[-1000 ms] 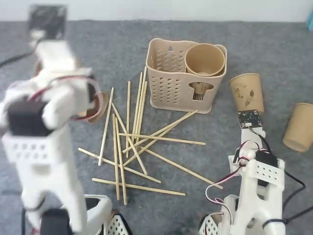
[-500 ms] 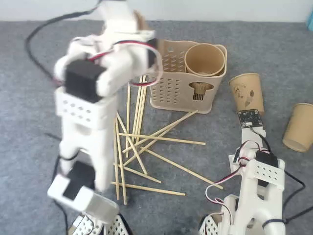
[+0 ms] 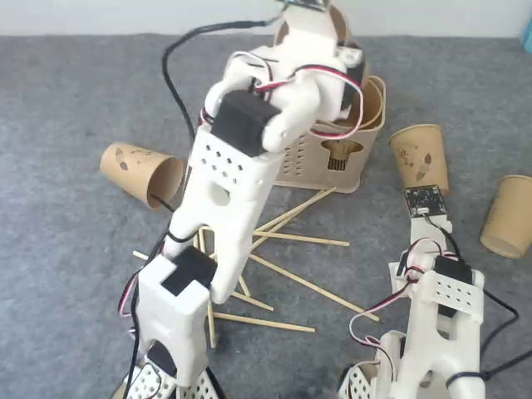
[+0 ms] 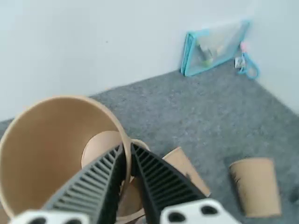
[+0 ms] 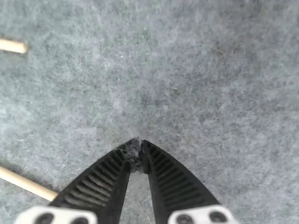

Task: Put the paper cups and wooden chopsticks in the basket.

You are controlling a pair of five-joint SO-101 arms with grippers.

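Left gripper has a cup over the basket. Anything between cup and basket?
Nothing visible between the held cup and the basket. A second cup already sits in the basket, close behind the held cup in the left wrist view, so it would likely nest there.

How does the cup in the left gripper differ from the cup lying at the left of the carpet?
The held cup is clamped by its wall in the left gripper; the lying cup is touched by nothing. The held cup hangs over the basket; the lying cup rests on its side, apart from it. Both are tan paper cups.
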